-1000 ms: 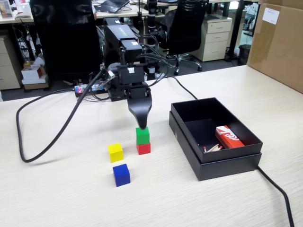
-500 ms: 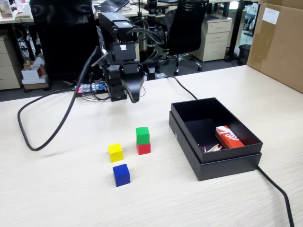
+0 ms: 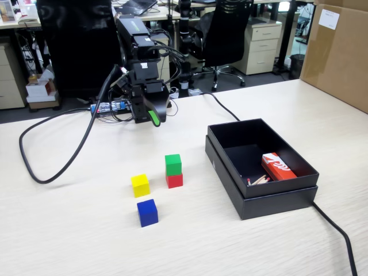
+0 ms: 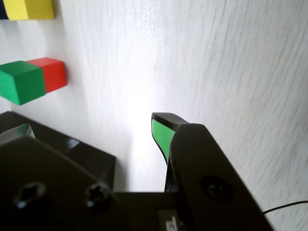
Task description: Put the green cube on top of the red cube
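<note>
The green cube (image 3: 173,164) sits on top of the red cube (image 3: 174,180) near the middle of the table, the stack upright. In the wrist view the green cube (image 4: 19,82) and the red cube (image 4: 50,73) show at the upper left, well away from the jaws. My gripper (image 3: 150,119) is pulled back by the arm's base at the far side of the table, clear of the stack. In the wrist view the gripper (image 4: 91,132) is open and empty, with bare table between its green-padded fingertips (image 4: 161,132).
A yellow cube (image 3: 140,185) and a blue cube (image 3: 147,212) stand just left of and in front of the stack. A black open box (image 3: 276,201) holding a red-and-white packet (image 3: 278,167) stands at the right. A black cable (image 3: 52,172) loops at the left.
</note>
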Tool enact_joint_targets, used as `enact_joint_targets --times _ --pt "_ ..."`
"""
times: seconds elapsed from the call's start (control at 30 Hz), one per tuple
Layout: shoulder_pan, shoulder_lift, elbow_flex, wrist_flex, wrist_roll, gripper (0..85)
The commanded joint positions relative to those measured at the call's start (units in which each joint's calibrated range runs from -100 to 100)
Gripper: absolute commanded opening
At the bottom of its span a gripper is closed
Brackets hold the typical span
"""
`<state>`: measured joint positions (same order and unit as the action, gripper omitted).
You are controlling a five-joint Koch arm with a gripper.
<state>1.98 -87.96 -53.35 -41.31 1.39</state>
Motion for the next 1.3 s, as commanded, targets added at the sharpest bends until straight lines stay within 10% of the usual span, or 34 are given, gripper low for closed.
enact_joint_targets --times 0.0,1.27 --pt "0.0 -5.4 -2.0 4.3 -0.8 49.1" --pt "0.3 -10.5 -37.9 27.4 -4.6 48.3"
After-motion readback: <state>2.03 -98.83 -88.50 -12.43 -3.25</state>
